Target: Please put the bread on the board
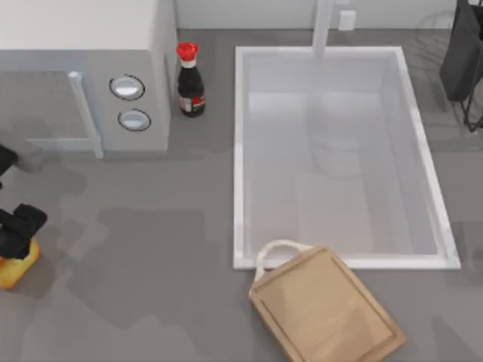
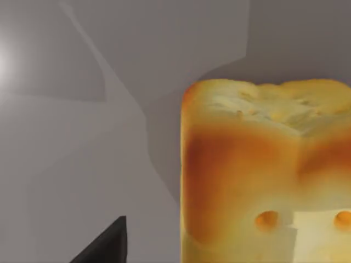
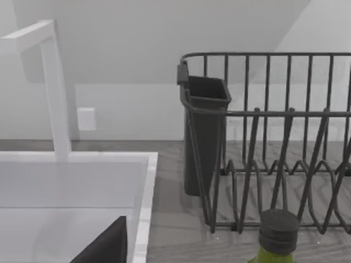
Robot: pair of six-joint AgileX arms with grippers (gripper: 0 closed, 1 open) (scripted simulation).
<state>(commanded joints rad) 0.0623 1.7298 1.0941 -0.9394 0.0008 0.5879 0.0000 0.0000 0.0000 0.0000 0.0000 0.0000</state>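
The bread (image 1: pixel 15 270), a golden-yellow chunk with toasted patches, lies on the counter at the far left edge. In the left wrist view the bread (image 2: pixel 263 175) looms close. My left gripper (image 1: pixel 19 230) hovers right above it and is open; one dark fingertip (image 2: pixel 107 246) stands apart from the bread's side. The board (image 1: pixel 324 311), light tan with a pale loop handle, lies tilted at the front, just below the sink's near rim. My right gripper (image 1: pixel 462 53) is parked at the front right, open, with nothing in it.
A white sink (image 1: pixel 240 151) with a faucet (image 1: pixel 323 26) takes up the middle. A red-capped sauce bottle (image 1: pixel 190 79) stands beside a grey appliance (image 1: pixel 83 75) at the back left. A dark dish rack (image 3: pixel 274 137) and a green bottle (image 3: pixel 277 241) are at the back right.
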